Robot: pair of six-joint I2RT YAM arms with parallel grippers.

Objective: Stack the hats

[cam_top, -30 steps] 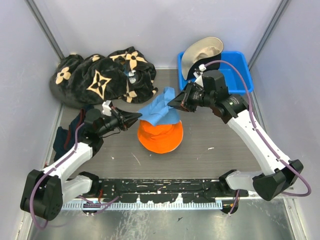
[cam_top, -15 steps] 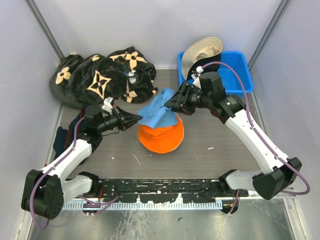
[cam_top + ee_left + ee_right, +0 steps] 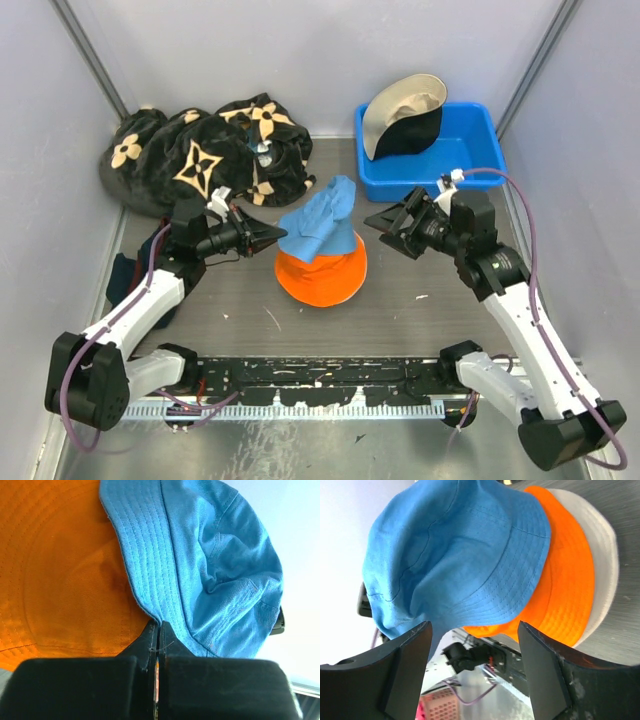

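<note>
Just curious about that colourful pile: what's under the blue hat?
The orange hat lies under the blue hat. In the right wrist view, the brim of a cream hat peeks out beneath the orange one. Whether anything lies under that is hidden.

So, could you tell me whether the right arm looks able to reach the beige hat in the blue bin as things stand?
Probably yes. The right gripper is open and empty, close by the blue bin, and the beige hat sits uncovered at the top with nothing between.
</note>
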